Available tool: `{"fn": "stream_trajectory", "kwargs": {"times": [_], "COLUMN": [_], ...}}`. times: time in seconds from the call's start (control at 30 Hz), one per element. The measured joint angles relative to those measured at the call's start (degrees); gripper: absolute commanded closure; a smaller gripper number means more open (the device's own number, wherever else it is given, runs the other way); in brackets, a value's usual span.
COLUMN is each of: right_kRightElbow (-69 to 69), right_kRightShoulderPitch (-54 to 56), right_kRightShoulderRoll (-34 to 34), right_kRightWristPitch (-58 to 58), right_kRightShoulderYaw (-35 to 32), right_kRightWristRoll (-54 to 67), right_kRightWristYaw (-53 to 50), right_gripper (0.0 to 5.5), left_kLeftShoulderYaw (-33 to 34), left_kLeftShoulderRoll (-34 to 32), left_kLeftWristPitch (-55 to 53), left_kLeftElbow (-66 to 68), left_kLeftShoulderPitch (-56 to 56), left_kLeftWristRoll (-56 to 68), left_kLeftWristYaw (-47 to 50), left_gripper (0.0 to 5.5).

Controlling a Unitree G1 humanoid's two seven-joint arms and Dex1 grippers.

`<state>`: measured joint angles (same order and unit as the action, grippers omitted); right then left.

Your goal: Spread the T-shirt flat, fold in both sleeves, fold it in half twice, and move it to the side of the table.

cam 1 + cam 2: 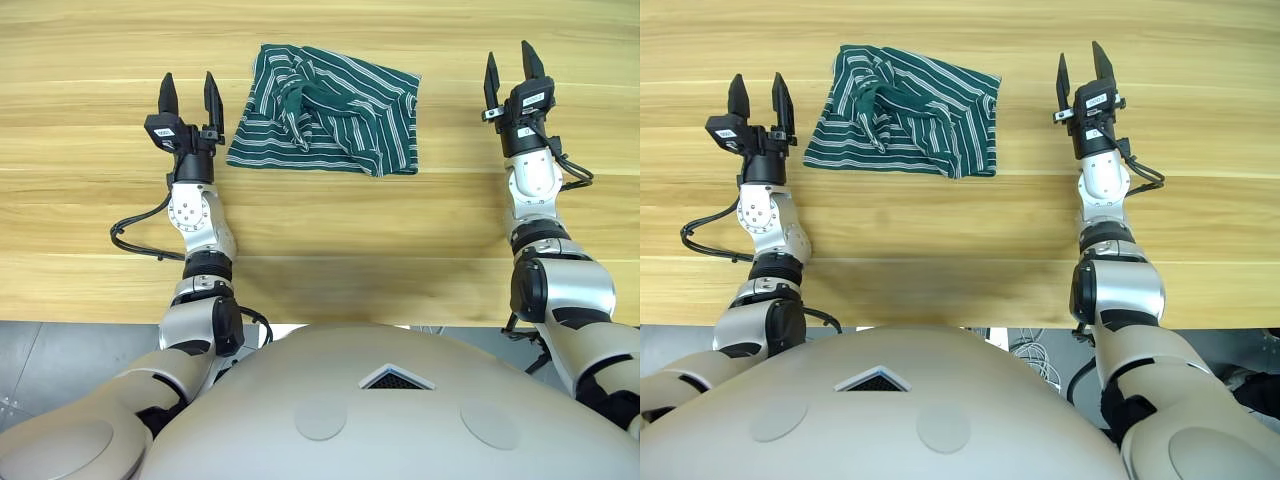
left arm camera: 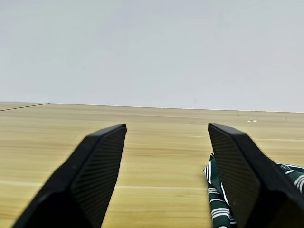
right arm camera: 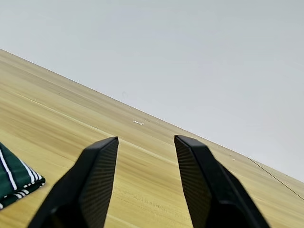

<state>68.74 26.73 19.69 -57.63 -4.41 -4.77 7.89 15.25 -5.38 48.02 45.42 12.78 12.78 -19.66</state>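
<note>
Left eye view: the T-shirt [image 1: 325,110] lies in a rumpled, roughly square bundle on the wooden table [image 1: 330,230], towards its far middle. The left gripper [image 1: 187,95] stands just beside the bundle's left edge, fingers parted and holding nothing. The right gripper [image 1: 510,68] stands apart from the right edge, likewise parted and unladen.

Right eye view: same layout; neither gripper touches the cloth.

Left wrist view: the two fingers are spread wide, with a striped corner of the shirt just beside one finger.

Right wrist view: fingers apart, a striped corner lying well off to one side.

Assessment: the garment is bunched, not flat, so spreading appears to be the step in hand. The next move calls for each gripper to close on an outer edge and draw the cloth outward.
</note>
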Motion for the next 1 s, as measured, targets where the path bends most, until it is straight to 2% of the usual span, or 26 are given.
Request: {"fn": "stream_trajectory", "kwargs": {"times": [0.2,0.27,0.33,0.4,0.5,0.63,0.73,0.87,1.0], "right_kRightElbow": [-0.01,-1.57,-6.58,-19.14,-37.6,-58.96,-65.29,-64.74,-55.31], "right_kRightShoulderPitch": [0.0,-0.6,-2.36,-8.11,-17.75,-27.8,-31.76,-29.5,-24.86], "right_kRightShoulderRoll": [-0.01,-0.57,-1.55,-1.56,-0.46,2.89,2.41,0.37,-2.5], "right_kRightWristPitch": [-0.06,-1.11,-1.67,2.9,14.14,34.19,40.12,40.97,33.46], "right_kRightShoulderYaw": [-0.09,-1.62,-2.88,0.49,5.38,8.98,11.43,8.27,2.14], "right_kRightWristRoll": [0.29,4.7,12.26,19.37,25.07,28.17,26.51,24.75,22.62], "right_kRightWristYaw": [0.4,4.85,13.23,23.36,30.43,31.2,30.06,26.05,20.93], "right_gripper": [3.28,3.28,2.91,2.52,2.11,2.11,2.11,2.11,2.11], "left_kLeftShoulderYaw": [-0.71,-1.77,-4.08,-6.88,-9.57,-15.25,-17.87,-16.4,-10.81], "left_kLeftShoulderRoll": [-0.21,-0.47,-0.93,-1.33,-1.43,-0.93,-0.34,-0.46,-1.35], "left_kLeftWristPitch": [0.02,-0.48,-3.57,-10.35,-19.41,-32.5,-38.12,-37.95,-28.66], "left_kLeftElbow": [0.22,-1.19,-5.98,-17.63,-33.53,-53.9,-59.74,-59.45,-49.64], "left_kLeftShoulderPitch": [0.04,-0.9,-4.45,-10.78,-19.43,-29.4,-30.44,-29.35,-23.49], "left_kLeftWristRoll": [-0.31,-0.54,-1.92,-2.15,-2.56,-5.44,-6.86,-7.37,-6.4], "left_kLeftWristYaw": [0.05,-0.62,-1.91,-2.32,-1.37,1.67,3.13,5.39,6.22], "left_gripper": [2.42,2.42,2.06,1.72,1.54,1.54,1.54,1.54,1.54]}}
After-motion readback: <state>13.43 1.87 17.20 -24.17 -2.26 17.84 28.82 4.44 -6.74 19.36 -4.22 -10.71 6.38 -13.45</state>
